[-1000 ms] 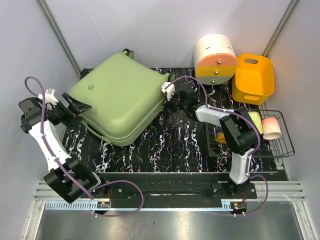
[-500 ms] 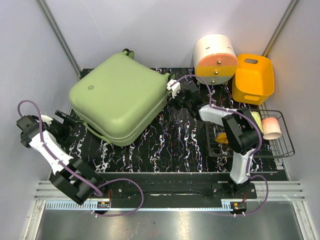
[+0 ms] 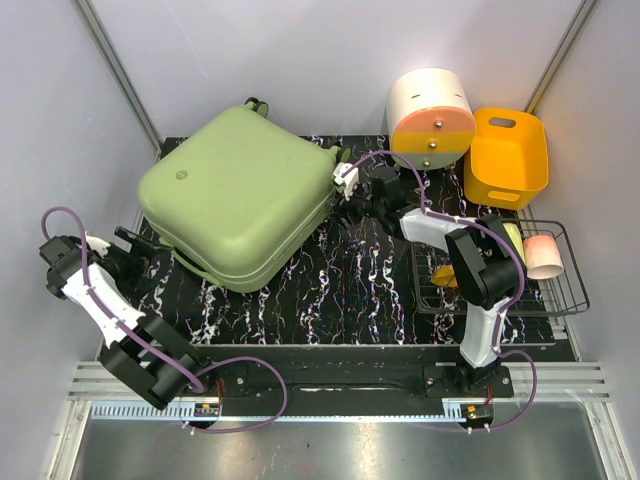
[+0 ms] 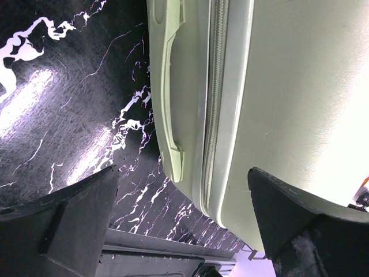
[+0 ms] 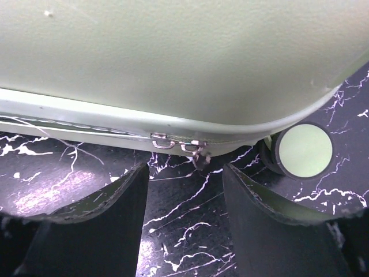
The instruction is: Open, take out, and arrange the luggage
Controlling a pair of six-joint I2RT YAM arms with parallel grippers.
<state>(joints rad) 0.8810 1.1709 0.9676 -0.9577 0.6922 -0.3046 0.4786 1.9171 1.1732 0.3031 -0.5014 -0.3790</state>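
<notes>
Right claw (image 5: pixel 184 173): parted, empty, facing twin metal zip pulls (image 5: pixel 179 143), likely for unzipping. Left claw (image 4: pixel 181 173): wide apart, empty, facing moulded side handle (image 4: pixel 170 98). Large pale green hard-shell suitcase (image 3: pixel 240 195): shut, flat on black marbled worktop (image 3: pixel 370 280), rear left. Read pulls from right wrist view alone; take overall layout from top view.

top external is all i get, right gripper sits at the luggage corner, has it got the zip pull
observer: No. The right wrist view shows the right gripper open; two metal zip pulls sit side by side on the luggage seam, beyond its fingertips, ungripped.
operator: what's right of them
observer: A pale green wheel with a black rim, at the corner.
operator: and the left side
observer: The left gripper is open, facing the side handle beside the zip.
</notes>
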